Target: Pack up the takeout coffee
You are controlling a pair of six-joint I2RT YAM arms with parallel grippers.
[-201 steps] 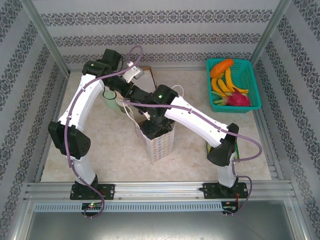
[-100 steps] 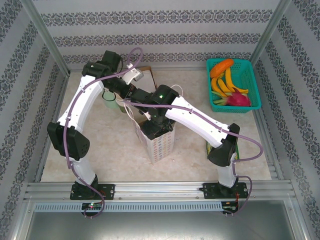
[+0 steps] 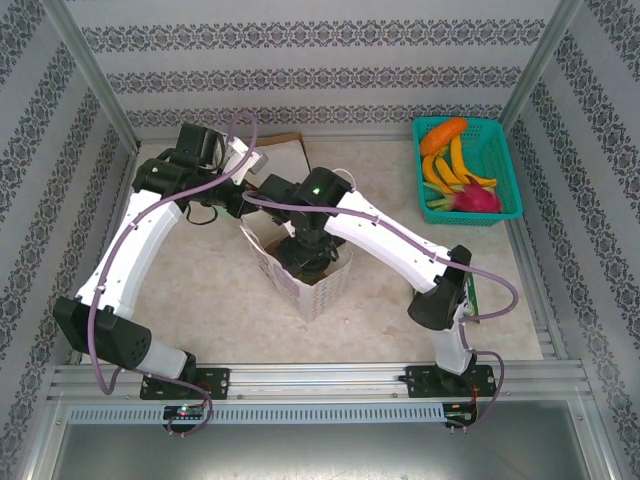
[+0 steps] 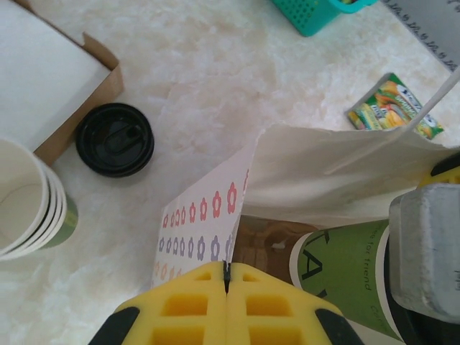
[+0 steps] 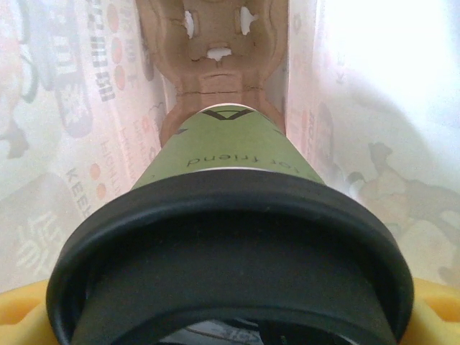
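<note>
Landmark: the paper bag [image 3: 312,285], flower-printed on the outside, standing open in the middle of the table; every place below is given from it.
Takeout coffee: the takeout coffee [image 5: 228,147] is inside the bag, below its rim, between the two printed walls.
Right gripper: the right gripper [image 3: 306,256] reaches down into the bag's mouth. Its yellow fingers [image 5: 20,316] stand wide on either side of the black lid, clamped on the cup.
Left gripper: the left gripper [image 4: 226,277] is pinched fully closed on the top edge of the bag's wall, on the side towards the left arm, with the paper caught between the pads.
Long axis: the cup's long axis runs along the bag's depth, with the lid towards the mouth and the base towards the floor.
Key relation: a brown cardboard cup carrier [image 5: 215,50] lies on the bag's floor, straight beyond the cup's base along the right gripper's line of reach. I cannot tell whether the base touches it yet.
Nearer arm: the right arm has the cup; the left only holds the mouth open.
Next move, as a judgement: lower the cup along that axis until it seats, then spread the fingers.
Risk: the walls are close on both sides, so opening wide may snag the paper.
Outside the bag: a loose black lid [image 4: 115,139] and a stack of cream paper cups [image 4: 29,198] sit beyond the pinched wall.
</note>
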